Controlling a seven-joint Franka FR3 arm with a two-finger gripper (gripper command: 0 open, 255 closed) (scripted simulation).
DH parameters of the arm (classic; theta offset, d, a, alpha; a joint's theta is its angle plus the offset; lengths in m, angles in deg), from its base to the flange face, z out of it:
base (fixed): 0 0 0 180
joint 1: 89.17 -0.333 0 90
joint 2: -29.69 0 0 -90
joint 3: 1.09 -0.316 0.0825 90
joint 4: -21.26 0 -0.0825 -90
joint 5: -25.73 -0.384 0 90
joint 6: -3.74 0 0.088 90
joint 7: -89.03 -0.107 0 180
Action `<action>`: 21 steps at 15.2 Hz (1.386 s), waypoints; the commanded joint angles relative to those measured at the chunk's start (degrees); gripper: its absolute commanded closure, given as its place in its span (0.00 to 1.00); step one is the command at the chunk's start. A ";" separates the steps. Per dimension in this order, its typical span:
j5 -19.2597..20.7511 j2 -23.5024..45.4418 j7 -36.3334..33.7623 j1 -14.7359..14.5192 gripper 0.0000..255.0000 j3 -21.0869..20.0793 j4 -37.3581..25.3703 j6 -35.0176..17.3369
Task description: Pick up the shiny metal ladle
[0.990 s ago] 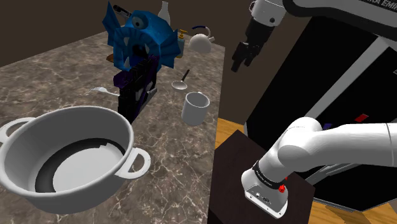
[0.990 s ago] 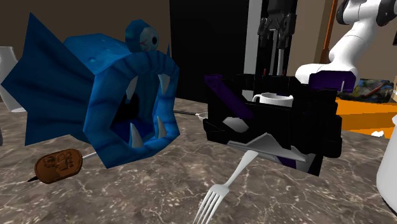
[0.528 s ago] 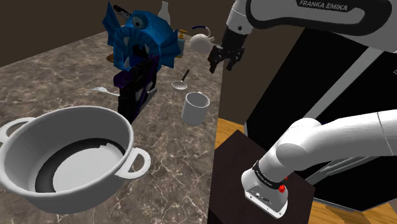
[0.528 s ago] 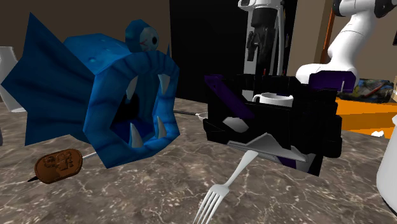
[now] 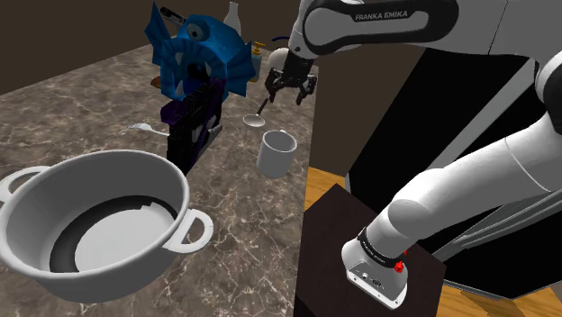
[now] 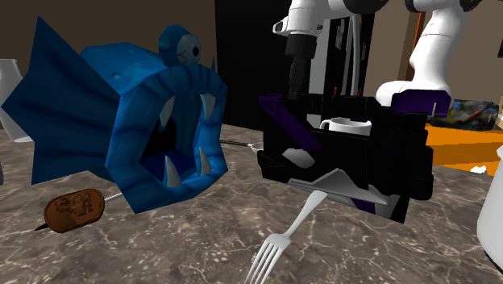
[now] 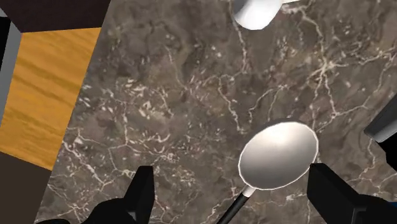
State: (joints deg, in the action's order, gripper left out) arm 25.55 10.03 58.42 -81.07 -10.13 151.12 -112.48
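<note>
Two black fingers (image 7: pixel 141 191) of the gripper (image 7: pixel 233 182) stand wide apart, clasping nothing. Between them, well below on the marble counter (image 7: pixel 172 95), lies the ladle (image 7: pixel 278 156): its pale, shiny oval bowl faces up, nearer one finger than the other, and its thin dark handle runs back toward the hand. Neither finger touches it. A white object (image 7: pixel 256 11) sits farther off on the counter.

In the shoulder view the gripper (image 5: pixel 290 86) hangs above the ladle (image 5: pixel 253 119), which rests near the counter's (image 5: pixel 81 108) far right edge, beyond the mug (image 5: pixel 276 151) and to the right of the black block (image 5: pixel 192 122). Behind the block stands a blue fish toy (image 5: pixel 203 54) with an open, toothed mouth. A large white pot (image 5: pixel 90 216) fills the near left, and a fork (image 5: pixel 144 127) lies left of the block. A white kettle (image 5: pixel 284 59) sits at the far corner.

In the second exterior view the gripper (image 6: pixel 298 77) points down behind the block (image 6: pixel 347 149).
</note>
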 commanded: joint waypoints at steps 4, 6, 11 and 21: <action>1.16 9.98 -9.93 2.36 0.00 -1.05 -4.88 -5.90; 1.88 14.06 -13.69 3.11 0.00 -1.04 -7.25 -7.89; 3.65 24.04 -22.62 4.38 0.00 -0.09 -13.94 -11.86; 4.95 30.31 -26.42 4.52 0.00 0.79 -13.98 -18.32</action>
State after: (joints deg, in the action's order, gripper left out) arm 30.40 40.10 32.10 -76.53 -9.36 136.73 -130.12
